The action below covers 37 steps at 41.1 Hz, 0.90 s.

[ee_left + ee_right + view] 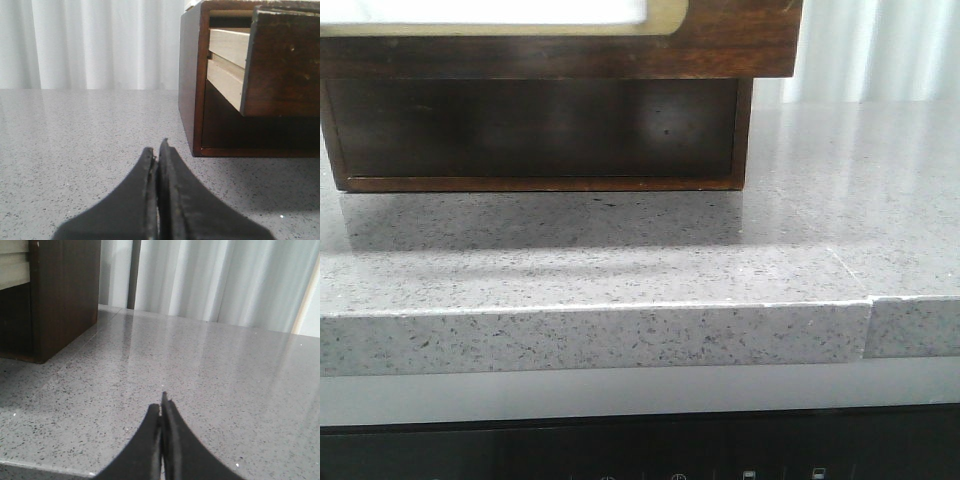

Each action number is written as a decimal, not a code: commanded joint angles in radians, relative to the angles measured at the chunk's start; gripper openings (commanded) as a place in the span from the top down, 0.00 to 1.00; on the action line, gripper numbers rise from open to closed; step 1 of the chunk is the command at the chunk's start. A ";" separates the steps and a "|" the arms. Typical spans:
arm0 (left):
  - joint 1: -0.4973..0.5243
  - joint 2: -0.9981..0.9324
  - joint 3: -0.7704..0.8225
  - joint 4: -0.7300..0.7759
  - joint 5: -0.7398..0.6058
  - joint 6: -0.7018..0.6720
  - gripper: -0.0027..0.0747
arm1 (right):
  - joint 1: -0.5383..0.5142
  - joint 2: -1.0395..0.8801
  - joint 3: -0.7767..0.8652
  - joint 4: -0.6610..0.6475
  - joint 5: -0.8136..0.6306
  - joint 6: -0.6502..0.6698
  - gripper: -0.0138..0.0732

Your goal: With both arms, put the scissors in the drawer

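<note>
Both hands, left [158,150] and right [161,407], were pinched closed and empty over the table [620,270]. The drawer [280,60] stood pulled out; no scissors showed, so finding them probably came next.

front view: low and close over the countertop [620,260], facing the drawer [560,40] at 12 o'clock
left wrist view: near the countertop, cabinet [192,85] at 2 o'clock
right wrist view: cabinet at 10 o'clock
shared: all 3 show cabinet and countertop
</note>
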 commanded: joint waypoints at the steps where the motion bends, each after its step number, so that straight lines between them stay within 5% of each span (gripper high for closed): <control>1: -0.004 -0.019 0.025 0.000 -0.086 -0.003 0.99 | -0.005 -0.017 0.001 -0.007 -0.087 -0.007 0.98; 14: -0.004 -0.019 0.025 0.000 -0.086 -0.003 0.99 | -0.005 -0.017 0.002 -0.007 -0.088 0.121 0.98; 37: -0.004 -0.019 0.025 0.000 -0.086 -0.003 0.99 | -0.005 -0.017 0.002 -0.007 -0.087 0.121 0.98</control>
